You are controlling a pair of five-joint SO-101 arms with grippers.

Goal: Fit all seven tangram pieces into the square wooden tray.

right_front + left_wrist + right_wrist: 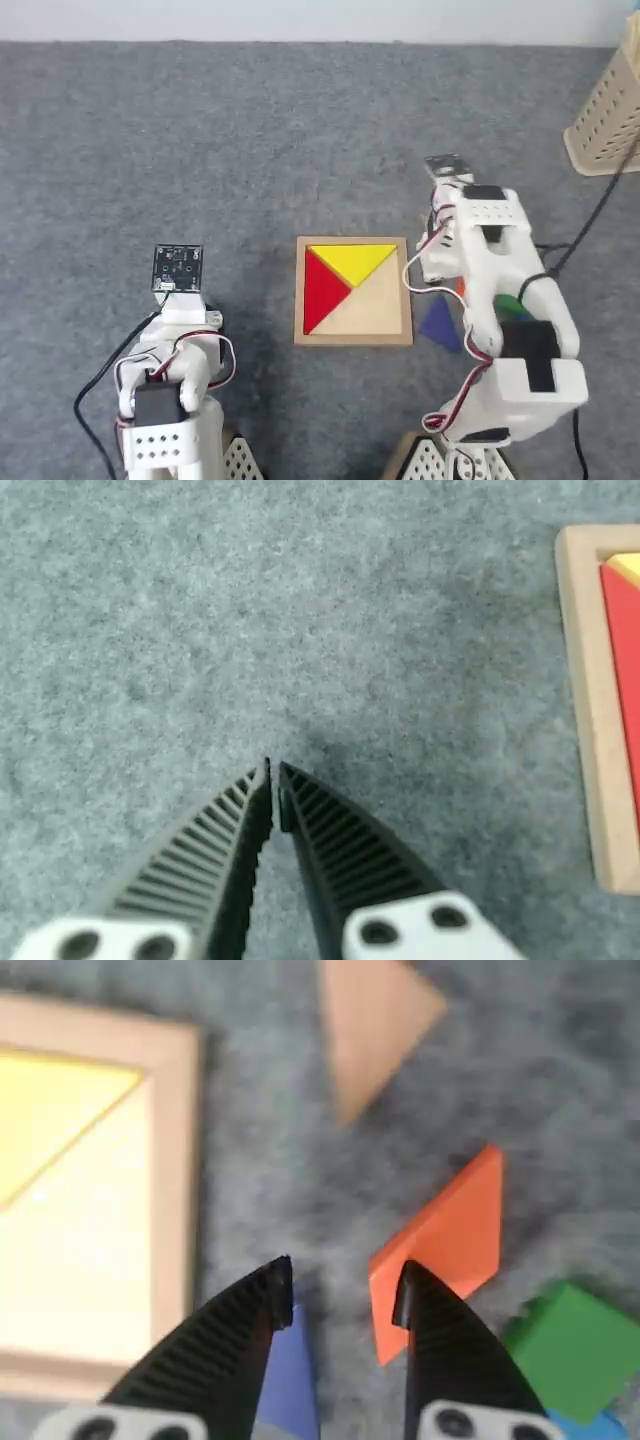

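The square wooden tray (352,341) lies on the grey carpeted surface (250,150), between the two arms. Inside it, a large yellow triangle piece (352,260) fills the 12 o'clock part and a large red triangle piece (322,290) fills the 9 o'clock part. Their long edges run along the rim and their points meet near the middle. The rest of the tray floor is bare wood.

The other pieces sit on the surface off the tray's 3 to 4 o'clock side. A blue triangular piece (440,322) is at about 4 o'clock, just beside the rim. An orange flat piece (445,1240) and a green block piece (575,1345) lie close together, partly under the right arm. A pale wooden triangle (375,1020) lies a little apart from them.

The right gripper (343,1275) is open, its jaws spread over bare surface between the tray's edge and the orange piece. One finger overlaps that piece's corner, and I cannot tell whether they touch.

The left gripper (273,770) is closed, its tips nearly meeting, and holds nothing. It hangs over the surface at the tray's 8 o'clock side.

A pale slotted wooden stand (610,110) stands far off at 2 o'clock.
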